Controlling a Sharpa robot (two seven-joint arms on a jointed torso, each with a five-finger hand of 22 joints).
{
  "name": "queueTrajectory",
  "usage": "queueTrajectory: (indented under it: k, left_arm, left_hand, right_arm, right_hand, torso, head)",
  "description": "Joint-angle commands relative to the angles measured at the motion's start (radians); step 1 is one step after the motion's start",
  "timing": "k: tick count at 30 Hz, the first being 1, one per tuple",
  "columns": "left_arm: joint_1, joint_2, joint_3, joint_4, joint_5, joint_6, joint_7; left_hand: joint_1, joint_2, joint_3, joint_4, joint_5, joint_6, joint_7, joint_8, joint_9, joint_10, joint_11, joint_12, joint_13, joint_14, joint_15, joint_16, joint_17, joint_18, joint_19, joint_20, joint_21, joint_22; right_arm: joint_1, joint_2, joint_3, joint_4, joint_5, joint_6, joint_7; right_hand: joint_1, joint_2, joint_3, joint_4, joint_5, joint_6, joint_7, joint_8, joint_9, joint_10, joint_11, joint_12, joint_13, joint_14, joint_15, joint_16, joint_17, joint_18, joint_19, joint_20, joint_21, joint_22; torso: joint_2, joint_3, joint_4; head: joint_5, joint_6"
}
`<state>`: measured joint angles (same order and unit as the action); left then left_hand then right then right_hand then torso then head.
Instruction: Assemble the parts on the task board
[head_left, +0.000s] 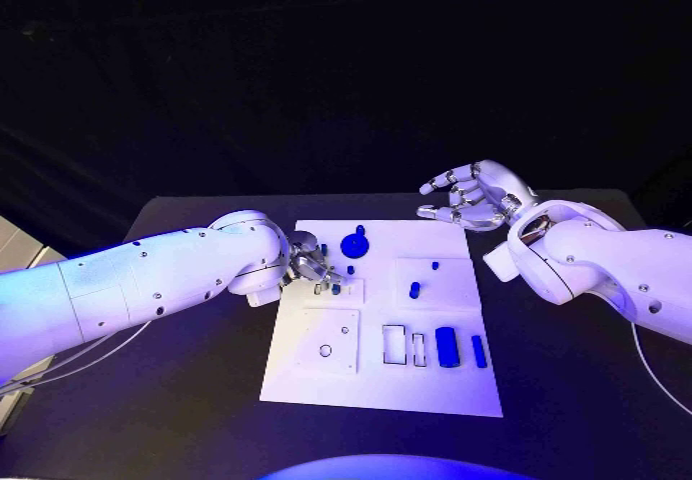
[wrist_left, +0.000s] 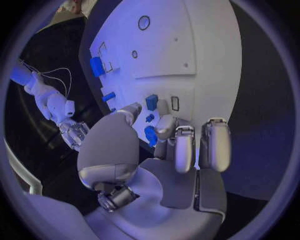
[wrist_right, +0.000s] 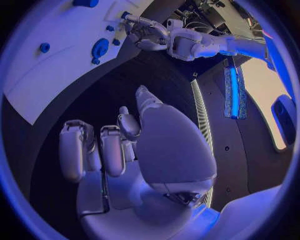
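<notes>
1. Parts, small and blue, lie scattered over the white task board (head_left: 433, 385) in the middle of the black table (head_left: 173, 400).
2. Left hand (head_left: 310, 266) is at the board's left edge, its fingers above a small blue part (wrist_left: 150, 135).
3. Right hand (head_left: 473, 196) hovers off the board's far right corner, fingers loosely curled and apart, holding nothing.

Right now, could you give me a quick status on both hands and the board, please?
Left hand over the task board, holding nothing. Right hand open, raised beyond the board's far right corner. Nothing in the way.
</notes>
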<state>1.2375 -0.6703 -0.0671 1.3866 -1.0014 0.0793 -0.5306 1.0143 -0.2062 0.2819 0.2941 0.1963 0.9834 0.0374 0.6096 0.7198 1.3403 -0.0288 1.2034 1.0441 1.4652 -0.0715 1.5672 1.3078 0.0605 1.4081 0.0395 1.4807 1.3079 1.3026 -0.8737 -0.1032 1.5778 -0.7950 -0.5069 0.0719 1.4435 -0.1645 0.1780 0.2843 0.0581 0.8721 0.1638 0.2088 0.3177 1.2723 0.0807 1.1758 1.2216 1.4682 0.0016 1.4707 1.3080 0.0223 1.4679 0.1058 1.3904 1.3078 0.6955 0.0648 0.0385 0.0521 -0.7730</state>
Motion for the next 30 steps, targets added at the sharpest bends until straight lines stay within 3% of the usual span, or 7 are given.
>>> queueTrajectory:
  k: [1, 6, 11, 15, 18, 23, 30]
  left_arm:
    - [0.001, -0.009, 0.014, 0.015, 0.046, -0.035, 0.015]
    - [0.013, -0.037, 0.046, 0.031, 0.061, -0.028, 0.004]
    - [0.054, -0.05, 0.061, 0.009, 0.071, 0.003, -0.001]
    - [0.086, -0.043, 0.064, -0.021, 0.049, 0.023, 0.001]
    - [0.099, -0.028, 0.066, -0.053, 0.016, 0.04, 0.003]
    - [0.107, -0.002, 0.066, -0.103, -0.025, 0.07, 0.004]
    - [0.109, 0.057, 0.063, -0.197, -0.041, 0.11, 0.013]
  left_hand:
    - [0.003, 0.019, -0.035, 0.0, -0.021, 0.002, 0.001, 0.0, 0.002, 0.002, 0.001, -0.005, -0.01, 0.105, -0.007, 0.002, 0.26, -0.009, -0.003, -0.001, -0.008, 0.044]
    - [0.044, 0.055, -0.117, -0.001, -0.019, -0.066, 0.026, -0.026, -0.003, -0.061, 0.022, -0.068, -0.102, 0.095, 0.008, -0.015, 0.23, 0.003, -0.045, 0.01, -0.036, -0.008]
    - [0.095, 0.078, -0.138, -0.001, -0.008, -0.136, 0.057, -0.065, -0.021, -0.101, 0.048, -0.094, -0.147, 0.084, 0.03, -0.034, 0.198, 0.011, -0.075, 0.028, -0.057, -0.045]
    - [0.104, 0.083, -0.145, -0.001, -0.008, -0.152, 0.064, -0.072, -0.026, -0.11, 0.055, -0.097, -0.156, 0.082, 0.037, -0.037, 0.193, 0.012, -0.078, 0.034, -0.06, -0.049]
    - [0.108, 0.085, -0.146, -0.002, -0.007, -0.156, 0.066, -0.073, -0.027, -0.11, 0.056, -0.095, -0.154, 0.082, 0.039, -0.036, 0.193, 0.013, -0.079, 0.036, -0.061, -0.049]
    - [0.141, 0.101, -0.137, -0.002, 0.002, -0.163, 0.07, -0.076, -0.033, -0.126, 0.06, -0.103, -0.171, 0.078, 0.043, -0.042, 0.183, 0.015, -0.087, 0.041, -0.067, -0.06]
    - [0.148, 0.106, -0.132, -0.002, 0.004, -0.164, 0.071, -0.076, -0.034, -0.128, 0.061, -0.102, -0.171, 0.078, 0.044, -0.042, 0.183, 0.016, -0.088, 0.043, -0.068, -0.06]
  right_arm:
    - [-0.002, 0.0, 0.0, -0.002, 0.001, -0.003, 0.008]
    - [-0.002, 0.0, 0.0, -0.006, 0.001, -0.002, 0.007]
    - [-0.002, 0.0, 0.0, -0.011, 0.001, -0.002, 0.006]
    - [-0.002, 0.002, 0.0, -0.016, 0.001, -0.003, 0.006]
    - [-0.002, 0.002, 0.0, -0.018, 0.001, -0.003, 0.006]
    - [-0.001, 0.004, 0.0, -0.018, 0.001, -0.004, 0.007]
    - [-0.001, 0.005, 0.0, -0.013, 0.0, -0.012, 0.013]
  right_hand:
    - [-0.007, 0.002, -0.002, 0.003, 0.002, -0.005, -0.001, 0.007, 0.001, -0.007, -0.003, -0.006, -0.001, 0.054, 0.002, -0.004, 0.091, 0.019, 0.015, 0.003, -0.003, 0.186]
    - [-0.008, 0.002, -0.003, 0.004, 0.002, -0.006, 0.0, 0.007, 0.001, -0.008, -0.002, -0.007, -0.002, 0.053, 0.002, -0.005, 0.09, 0.019, 0.015, 0.003, -0.004, 0.186]
    - [-0.007, 0.001, -0.003, 0.001, 0.002, -0.006, -0.001, 0.007, 0.001, -0.007, -0.002, -0.006, -0.001, 0.053, 0.002, -0.005, 0.091, 0.018, 0.016, 0.003, -0.001, 0.187]
    - [-0.005, 0.001, -0.003, 0.0, 0.002, -0.006, -0.001, 0.007, 0.001, -0.007, -0.003, -0.006, -0.001, 0.053, 0.002, -0.005, 0.091, 0.018, 0.016, 0.003, -0.001, 0.187]
    - [-0.005, 0.001, -0.003, 0.0, 0.002, -0.006, -0.001, 0.007, 0.001, -0.007, -0.003, -0.006, -0.001, 0.053, 0.002, -0.005, 0.091, 0.018, 0.016, 0.003, -0.001, 0.187]
    - [-0.004, 0.0, -0.002, -0.001, 0.002, -0.006, -0.001, 0.008, 0.001, -0.007, -0.003, -0.006, -0.001, 0.054, 0.002, -0.004, 0.092, 0.018, 0.017, 0.003, 0.0, 0.188]
    - [-0.002, 0.0, -0.002, -0.002, 0.002, -0.006, -0.001, 0.008, 0.001, -0.005, -0.003, -0.004, 0.001, 0.054, 0.002, -0.003, 0.094, 0.017, 0.018, 0.003, 0.003, 0.189]
  torso:
    - [-0.003, 0.0012, 0.0006]
    - [-0.001, 0.0028, 0.0004]
    - [-0.002, 0.0027, 0.002]
    - [0.001, 0.0047, -0.0027]
    - [0.002, 0.004, -0.0022]
    - [0.004, 0.005, -0.0036]
    - [0.008, 0.008, -0.004]
  head:
    - [0.001, 0.001]
    - [0.004, 0.005]
    - [0.004, 0.004]
    - [0.007, 0.009]
    - [0.008, 0.009]
    - [0.011, 0.006]
    - [0.009, 0.008]
